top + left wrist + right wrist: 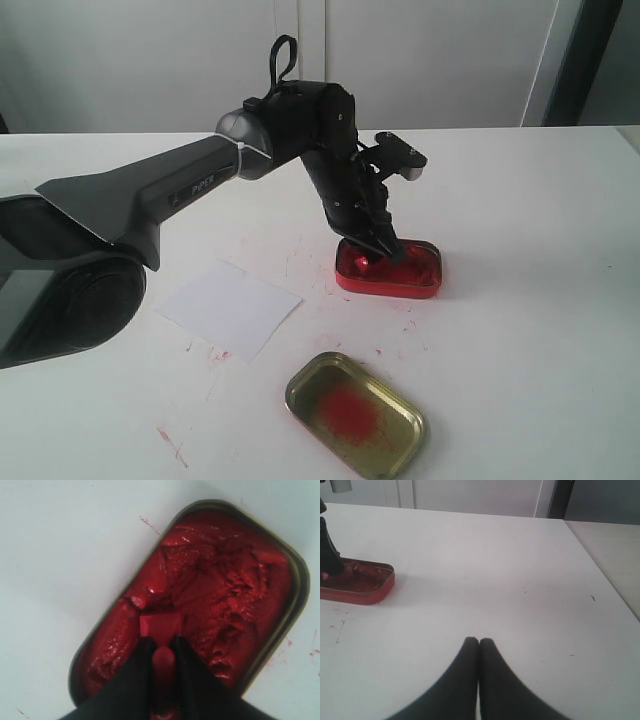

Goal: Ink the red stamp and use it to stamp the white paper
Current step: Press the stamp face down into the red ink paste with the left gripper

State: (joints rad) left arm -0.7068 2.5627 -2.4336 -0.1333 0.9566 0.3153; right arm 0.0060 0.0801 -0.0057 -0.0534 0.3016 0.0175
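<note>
Left gripper (162,645) pinches the red stamp (160,624) by its knob, base pressed into the ink tin (392,285). White paper (228,307) lies left of the tin, on this arm's side. Right gripper (479,642) closed, empty.

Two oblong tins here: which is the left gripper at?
The red ink-filled oblong tin, full of red paste; the left gripper holds the small red block stamp in it. The gold metal lid shows only a red smear.
</note>
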